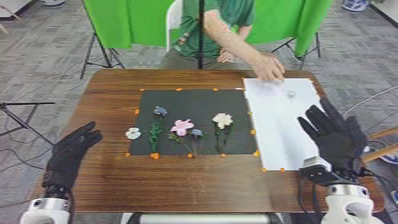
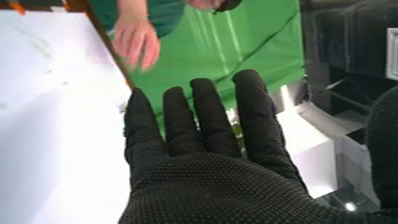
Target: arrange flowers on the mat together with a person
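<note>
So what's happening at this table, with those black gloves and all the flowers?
A person and a robot are arranging flowers. A pink flower, a white flower and blue ones lie on the dark mat. The person's hand is at the white sheet's far end. The robot's left hand and right hand are open, holding nothing.

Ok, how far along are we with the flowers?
A pink flower, white flower and blue flowers look placed on the black mat. The left hand and right hand are empty; a person's hand is at the white sheet. Possibly left: moving the small white bloom fully onto the mat from its edge.
</note>
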`<action>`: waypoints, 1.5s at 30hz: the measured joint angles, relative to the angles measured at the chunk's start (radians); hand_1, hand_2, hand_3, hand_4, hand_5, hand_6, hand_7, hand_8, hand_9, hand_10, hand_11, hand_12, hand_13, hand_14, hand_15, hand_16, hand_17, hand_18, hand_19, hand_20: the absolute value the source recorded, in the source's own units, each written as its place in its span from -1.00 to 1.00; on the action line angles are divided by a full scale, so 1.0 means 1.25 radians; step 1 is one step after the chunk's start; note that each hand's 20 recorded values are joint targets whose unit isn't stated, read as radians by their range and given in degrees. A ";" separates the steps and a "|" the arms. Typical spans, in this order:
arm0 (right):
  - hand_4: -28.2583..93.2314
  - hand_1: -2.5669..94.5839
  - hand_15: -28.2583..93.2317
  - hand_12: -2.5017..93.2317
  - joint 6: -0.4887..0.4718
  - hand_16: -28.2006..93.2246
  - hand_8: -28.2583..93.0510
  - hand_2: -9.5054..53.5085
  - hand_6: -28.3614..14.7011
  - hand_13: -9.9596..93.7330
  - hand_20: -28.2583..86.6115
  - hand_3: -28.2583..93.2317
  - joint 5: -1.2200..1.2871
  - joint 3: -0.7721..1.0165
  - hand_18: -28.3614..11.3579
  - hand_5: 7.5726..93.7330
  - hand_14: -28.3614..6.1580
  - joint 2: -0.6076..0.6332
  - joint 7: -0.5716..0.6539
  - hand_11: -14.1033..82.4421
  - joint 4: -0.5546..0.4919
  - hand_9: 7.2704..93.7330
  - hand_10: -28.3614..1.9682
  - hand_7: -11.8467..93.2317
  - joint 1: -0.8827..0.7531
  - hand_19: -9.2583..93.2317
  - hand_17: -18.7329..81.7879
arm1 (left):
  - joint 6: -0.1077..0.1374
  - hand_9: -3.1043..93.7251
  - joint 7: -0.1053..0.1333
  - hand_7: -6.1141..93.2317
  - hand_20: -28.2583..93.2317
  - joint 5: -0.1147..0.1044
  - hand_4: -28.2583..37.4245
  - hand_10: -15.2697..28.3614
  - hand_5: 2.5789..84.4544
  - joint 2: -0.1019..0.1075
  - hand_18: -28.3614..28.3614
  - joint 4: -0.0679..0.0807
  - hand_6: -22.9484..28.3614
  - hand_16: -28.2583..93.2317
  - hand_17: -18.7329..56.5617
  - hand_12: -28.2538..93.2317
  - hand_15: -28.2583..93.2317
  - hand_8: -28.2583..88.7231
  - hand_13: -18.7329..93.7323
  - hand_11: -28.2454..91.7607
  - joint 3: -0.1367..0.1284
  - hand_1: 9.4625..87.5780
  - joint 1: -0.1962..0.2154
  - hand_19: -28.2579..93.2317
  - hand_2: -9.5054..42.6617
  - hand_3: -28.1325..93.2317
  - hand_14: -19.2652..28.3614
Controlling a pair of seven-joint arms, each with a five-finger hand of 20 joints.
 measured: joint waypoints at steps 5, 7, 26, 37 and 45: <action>-0.82 -0.80 -0.44 -0.72 0.001 -0.34 -0.66 -0.66 0.17 -0.31 -0.07 0.67 -0.008 0.000 -0.33 -0.15 -0.07 0.000 -0.004 -0.64 0.000 -0.33 -0.12 -0.64 0.003 -0.75 -0.30 | -0.001 -0.03 0.000 -0.65 -0.25 0.000 -0.79 0.29 0.02 0.000 0.39 0.001 -0.02 -0.46 -0.35 -0.30 -0.36 -0.62 -0.02 -0.28 0.000 -0.46 -0.002 -0.51 -1.00 0.56 0.48; -0.82 -0.80 -0.44 -0.72 0.001 -0.34 -0.66 -0.67 0.16 -0.30 -0.07 0.68 -0.009 0.000 -0.33 -0.13 -0.07 0.000 -0.006 -0.64 0.001 -0.32 -0.12 -0.63 0.005 -0.75 -0.30 | -0.001 -0.03 0.001 -0.65 -0.25 0.000 -0.79 0.29 0.02 0.000 0.39 0.002 -0.02 -0.46 -0.35 -0.30 -0.36 -0.62 -0.02 -0.28 0.000 -0.46 -0.002 -0.51 -1.00 0.56 0.48; -0.83 -0.76 -0.40 -0.72 0.009 -0.36 -0.66 -0.70 0.17 -0.27 -0.06 0.68 -0.018 -0.001 -0.34 -0.11 -0.09 0.001 -0.009 -0.63 0.001 -0.29 -0.12 -0.61 0.010 -0.75 -0.28 | -0.001 -0.03 0.001 -0.64 -0.25 0.000 -0.79 0.29 0.02 0.000 0.39 0.002 -0.02 -0.46 -0.35 -0.30 -0.36 -0.62 -0.02 -0.27 0.000 -0.45 -0.003 -0.51 -1.00 0.55 0.48; -0.83 -0.75 -0.40 -0.71 0.011 -0.36 -0.67 -0.70 0.17 -0.26 -0.06 0.69 -0.022 -0.001 -0.33 -0.10 -0.10 0.001 -0.006 -0.63 0.000 -0.27 -0.12 -0.61 0.010 -0.75 -0.28 | -0.001 -0.03 0.001 -0.64 -0.25 0.000 -0.78 0.29 0.02 0.000 0.39 0.002 -0.02 -0.46 -0.35 -0.31 -0.36 -0.62 -0.02 -0.27 0.000 -0.45 -0.003 -0.51 -1.00 0.56 0.48; -0.83 -0.66 -0.37 -0.72 0.012 -0.36 -0.67 -0.76 0.23 -0.18 -0.02 0.69 -0.026 -0.001 -0.25 -0.19 -0.06 0.001 -0.005 -0.63 0.000 -0.26 -0.08 -0.60 0.010 -0.71 -0.20 | -0.001 -0.03 0.001 -0.64 -0.25 0.000 -0.79 0.29 0.02 0.000 0.39 0.002 -0.01 -0.46 -0.35 -0.31 -0.36 -0.62 -0.02 -0.27 0.000 -0.46 -0.002 -0.51 -1.00 0.56 0.48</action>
